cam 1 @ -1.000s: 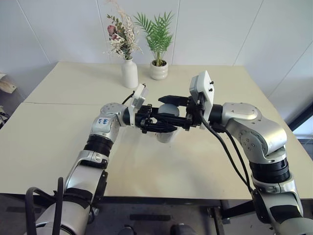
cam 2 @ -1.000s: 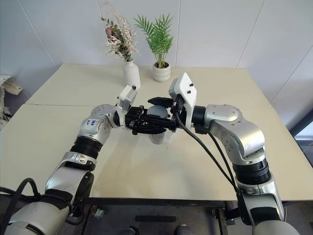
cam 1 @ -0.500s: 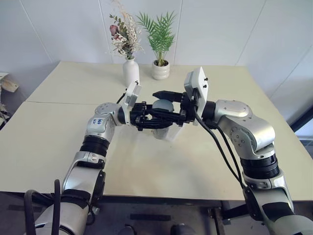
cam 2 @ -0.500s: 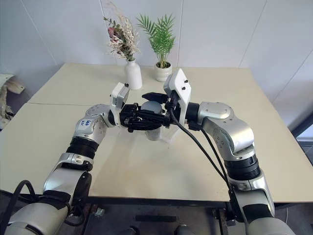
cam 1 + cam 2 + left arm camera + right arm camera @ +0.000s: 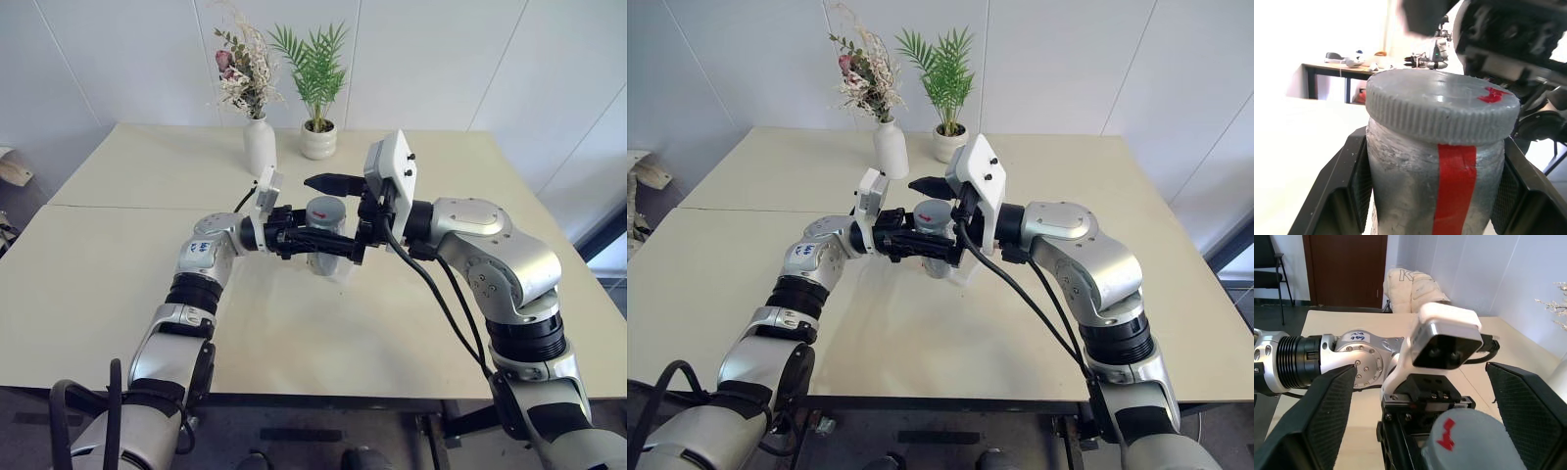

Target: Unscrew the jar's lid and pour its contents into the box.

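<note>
My left gripper (image 5: 321, 241) is shut on the jar (image 5: 1400, 196), a cloudy clear cylinder with a red label strip, held upright above the table. The grey lid (image 5: 325, 209) with its small red mark sits on the jar's top. My right gripper (image 5: 329, 215) reaches in from the opposite side and is open, one finger (image 5: 331, 183) beyond the lid and the other on its near side, both apart from it. In the right wrist view both pads (image 5: 1332, 416) stand wide of the lid (image 5: 1474, 440). The contents are hidden inside. The box (image 5: 343, 275) lies on the table under the jar.
A white vase (image 5: 259, 147) of dried flowers and a potted green plant (image 5: 318, 139) stand at the table's far edge, behind both arms. Bare table (image 5: 118, 264) spreads to the left, right and front.
My right gripper, shut on the lid before, has opened wide and let it go. The lid's top with the red mark is uncovered. The jar stays in the left gripper.
</note>
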You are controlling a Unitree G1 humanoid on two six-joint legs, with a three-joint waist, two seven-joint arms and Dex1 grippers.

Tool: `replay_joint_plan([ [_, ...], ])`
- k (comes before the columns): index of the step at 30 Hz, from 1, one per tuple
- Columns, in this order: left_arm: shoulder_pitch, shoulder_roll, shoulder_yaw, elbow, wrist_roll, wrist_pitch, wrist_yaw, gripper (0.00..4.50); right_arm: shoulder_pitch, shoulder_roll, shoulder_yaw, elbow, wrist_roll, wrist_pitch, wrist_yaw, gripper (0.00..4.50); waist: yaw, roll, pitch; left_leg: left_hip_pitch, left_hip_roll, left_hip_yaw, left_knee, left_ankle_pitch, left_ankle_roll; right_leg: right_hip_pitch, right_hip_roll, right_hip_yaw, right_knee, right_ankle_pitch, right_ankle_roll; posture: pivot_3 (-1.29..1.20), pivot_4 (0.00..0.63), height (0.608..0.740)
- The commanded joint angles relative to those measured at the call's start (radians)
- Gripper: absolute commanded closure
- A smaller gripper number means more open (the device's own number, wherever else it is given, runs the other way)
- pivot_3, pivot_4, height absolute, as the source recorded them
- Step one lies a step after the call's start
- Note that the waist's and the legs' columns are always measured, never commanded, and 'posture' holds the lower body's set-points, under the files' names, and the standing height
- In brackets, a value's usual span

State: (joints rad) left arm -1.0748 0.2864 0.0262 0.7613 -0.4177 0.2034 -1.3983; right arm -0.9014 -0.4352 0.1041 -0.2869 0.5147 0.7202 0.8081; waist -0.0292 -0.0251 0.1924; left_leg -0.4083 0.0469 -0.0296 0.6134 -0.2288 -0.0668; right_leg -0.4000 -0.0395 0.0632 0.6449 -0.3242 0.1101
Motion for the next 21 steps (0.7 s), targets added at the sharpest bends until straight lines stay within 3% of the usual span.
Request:
replay_joint_plan([
  [1, -0.034, -0.005, 0.01, -0.006, 0.007, -0.024, 0.0, 1.9, -0.027, -0.009, -0.02, -0.033, 0.008, 0.008, -0.018, 0.02, 0.0, 0.0, 0.0, 0.0, 0.0, 0.0, 0.0, 0.0, 0.0, 0.0, 0.0, 0.0, 0.0, 0.0, 0.0, 0.0, 0.15, 0.74],
  [21, -0.012, -0.021, 0.003, -0.019, 0.027, -0.117, -0.018, 1.9, -0.074, 0.001, -0.005, 0.076, -0.062, 0.066, -0.118, 0.02, 0.0, 0.0, 0.0, 0.0, 0.0, 0.0, 0.0, 0.0, 0.0, 0.0, 0.0, 0.0, 0.0, 0.0, 0.0, 0.0, 0.15, 0.74],
])
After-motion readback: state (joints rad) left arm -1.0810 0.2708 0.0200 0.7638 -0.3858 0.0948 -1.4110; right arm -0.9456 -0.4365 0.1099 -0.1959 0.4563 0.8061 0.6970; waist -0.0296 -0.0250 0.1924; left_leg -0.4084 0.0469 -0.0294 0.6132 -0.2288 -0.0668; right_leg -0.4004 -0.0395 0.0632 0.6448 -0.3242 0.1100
